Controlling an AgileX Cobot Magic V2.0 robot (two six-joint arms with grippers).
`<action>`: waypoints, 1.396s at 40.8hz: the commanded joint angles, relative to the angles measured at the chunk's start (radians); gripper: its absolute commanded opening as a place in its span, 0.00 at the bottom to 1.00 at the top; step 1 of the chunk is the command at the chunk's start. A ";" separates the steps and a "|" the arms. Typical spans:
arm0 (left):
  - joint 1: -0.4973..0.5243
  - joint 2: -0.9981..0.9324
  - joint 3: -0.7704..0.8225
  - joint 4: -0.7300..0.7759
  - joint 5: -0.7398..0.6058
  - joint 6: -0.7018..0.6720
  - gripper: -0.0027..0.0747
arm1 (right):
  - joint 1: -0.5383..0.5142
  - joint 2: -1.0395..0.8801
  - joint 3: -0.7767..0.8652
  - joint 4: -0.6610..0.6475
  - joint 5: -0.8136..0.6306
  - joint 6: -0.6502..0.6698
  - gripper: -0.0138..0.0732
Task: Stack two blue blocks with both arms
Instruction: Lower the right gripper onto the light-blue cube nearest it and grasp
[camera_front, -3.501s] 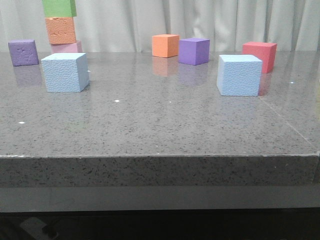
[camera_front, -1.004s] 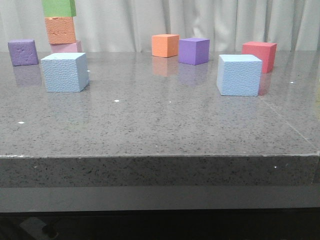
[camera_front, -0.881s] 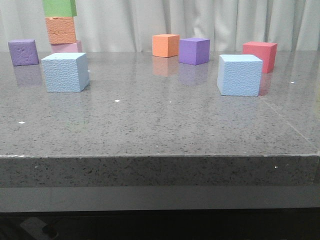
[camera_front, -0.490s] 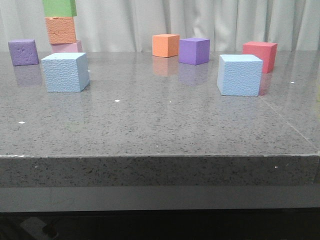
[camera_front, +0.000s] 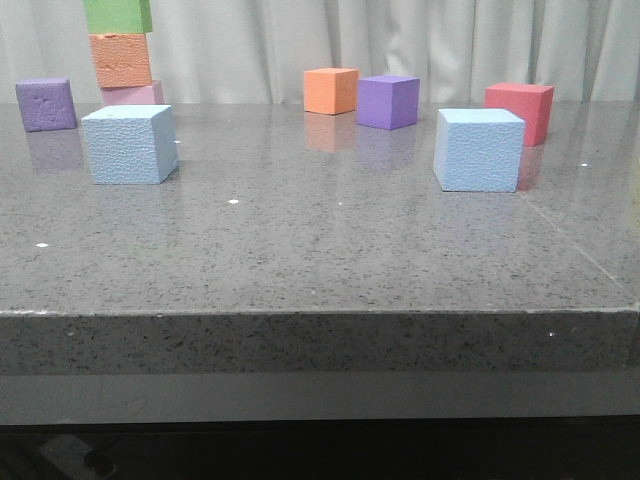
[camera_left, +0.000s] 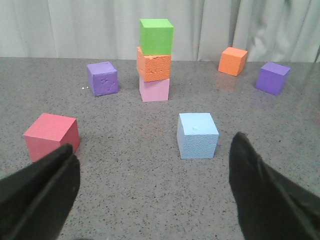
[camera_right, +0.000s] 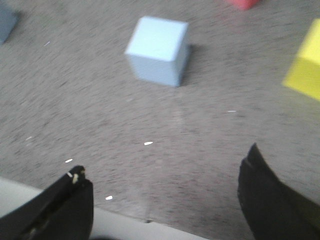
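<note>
Two pale blue blocks stand apart on the grey table: one at the left (camera_front: 130, 145), one at the right (camera_front: 478, 150). Neither arm shows in the front view. In the left wrist view my left gripper (camera_left: 152, 142) is open and empty, with a blue block (camera_left: 197, 135) on the table ahead of it, nearer its right finger (camera_left: 265, 195). In the blurred right wrist view my right gripper (camera_right: 165, 160) is open and empty over the table's edge, with the other blue block (camera_right: 159, 50) well ahead of it.
A stack of green, orange and pink cubes (camera_front: 122, 50) stands at the back left beside a purple cube (camera_front: 45, 105). An orange cube (camera_front: 330, 90), a purple cube (camera_front: 388, 102) and a red cube (camera_front: 520, 108) stand at the back. A yellow cube (camera_right: 305, 67) lies near the right block.
</note>
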 joint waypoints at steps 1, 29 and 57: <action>-0.008 0.015 -0.025 -0.007 -0.073 -0.008 0.81 | 0.054 0.088 -0.108 0.059 0.006 -0.041 0.85; -0.008 0.015 -0.025 -0.007 -0.073 -0.008 0.81 | 0.314 0.763 -0.745 -0.547 0.188 0.574 0.85; -0.008 0.015 -0.025 -0.007 -0.073 -0.008 0.81 | 0.224 0.913 -0.756 -0.388 0.108 0.579 0.85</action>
